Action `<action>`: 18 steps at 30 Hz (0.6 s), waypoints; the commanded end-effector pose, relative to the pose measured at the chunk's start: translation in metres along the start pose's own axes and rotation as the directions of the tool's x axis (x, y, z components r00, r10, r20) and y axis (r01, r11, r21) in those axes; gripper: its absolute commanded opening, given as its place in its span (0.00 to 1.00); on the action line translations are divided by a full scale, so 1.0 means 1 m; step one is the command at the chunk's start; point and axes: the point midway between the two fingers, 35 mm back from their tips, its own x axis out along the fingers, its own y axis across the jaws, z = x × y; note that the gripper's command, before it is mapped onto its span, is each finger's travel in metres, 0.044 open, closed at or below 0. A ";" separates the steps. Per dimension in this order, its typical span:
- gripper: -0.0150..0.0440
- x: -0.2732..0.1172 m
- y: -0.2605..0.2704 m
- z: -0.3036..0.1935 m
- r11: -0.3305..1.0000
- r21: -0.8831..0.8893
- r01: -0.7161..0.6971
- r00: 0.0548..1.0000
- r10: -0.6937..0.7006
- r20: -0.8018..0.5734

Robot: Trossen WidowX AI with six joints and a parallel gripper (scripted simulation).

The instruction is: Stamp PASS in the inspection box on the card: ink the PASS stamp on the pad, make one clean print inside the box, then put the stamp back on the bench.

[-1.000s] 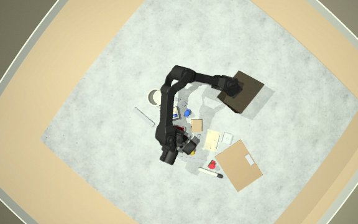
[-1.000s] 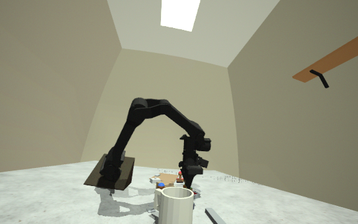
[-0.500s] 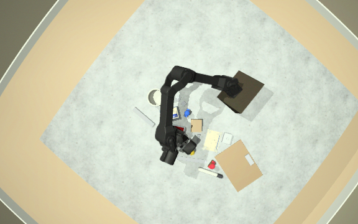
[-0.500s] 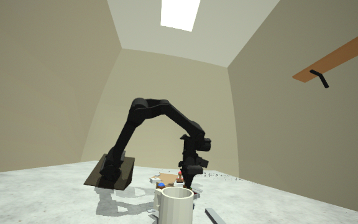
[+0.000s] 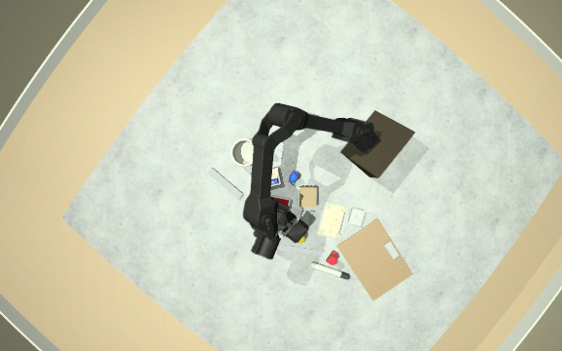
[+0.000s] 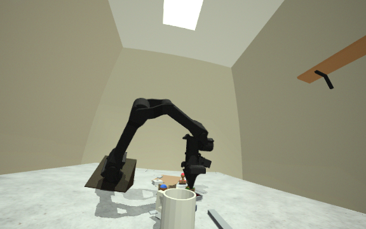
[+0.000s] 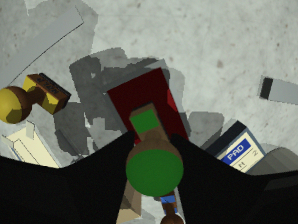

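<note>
My gripper (image 5: 287,222) (image 6: 191,186) (image 7: 152,138) is shut on a green-topped stamp (image 7: 154,172) with a wooden handle and a small block. The stamp is over the dark red ink pad (image 5: 282,201) (image 7: 137,92), its block within the pad's outline in the wrist view. Whether it touches the pad cannot be told, and its printing face is hidden. A cream card (image 5: 332,220) (image 7: 31,149) lies right of the pad in the top view; its inspection box is not clearly readable. A case labelled PAD (image 5: 274,179) (image 7: 237,151) lies beside the pad.
A yellow stamp (image 5: 302,240) (image 7: 11,104) stands upright. Blue (image 5: 294,176) and red (image 5: 332,258) stamps, a tan block (image 5: 308,196), a marker (image 5: 327,270), a brown board (image 5: 374,263), a white box (image 5: 357,216), a grey bar (image 5: 225,183) and a mug (image 5: 238,152) (image 6: 178,210) surround the arm.
</note>
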 end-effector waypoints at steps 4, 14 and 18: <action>0.25 -0.010 0.001 0.002 1.000 0.003 -0.002 1.000 0.002 0.005; 0.25 -0.026 0.001 0.002 1.000 0.003 -0.003 1.000 0.003 0.005; 0.25 -0.032 0.001 0.002 1.000 0.003 -0.004 1.000 0.004 0.005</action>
